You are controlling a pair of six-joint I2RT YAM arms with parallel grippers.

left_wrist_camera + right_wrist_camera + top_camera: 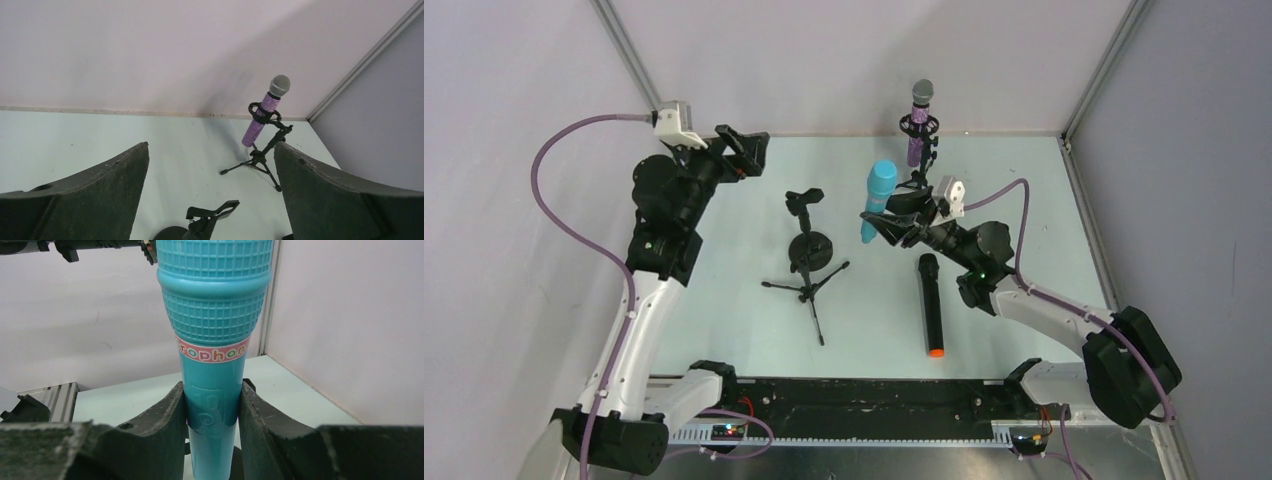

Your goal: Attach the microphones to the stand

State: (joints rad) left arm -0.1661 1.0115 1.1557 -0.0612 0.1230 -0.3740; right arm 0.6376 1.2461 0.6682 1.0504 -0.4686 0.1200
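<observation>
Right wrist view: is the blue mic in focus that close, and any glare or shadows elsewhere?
Right wrist: light-blue microphone sharp, lettering legible, head cropped. Left wrist: soft shadow on wall behind purple microphone, no glare. Top external: even light, faint shadows.

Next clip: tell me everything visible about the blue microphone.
The blue microphone looks like light-blue plastic: a gridded head, a smooth tapering handle, and a pink band with coloured letters between them. It stands nearly upright, head up, over the middle of the table, right of the empty stand. The right hand is shut on its handle below the band, a finger on each side; nothing else visibly touches it.
</observation>
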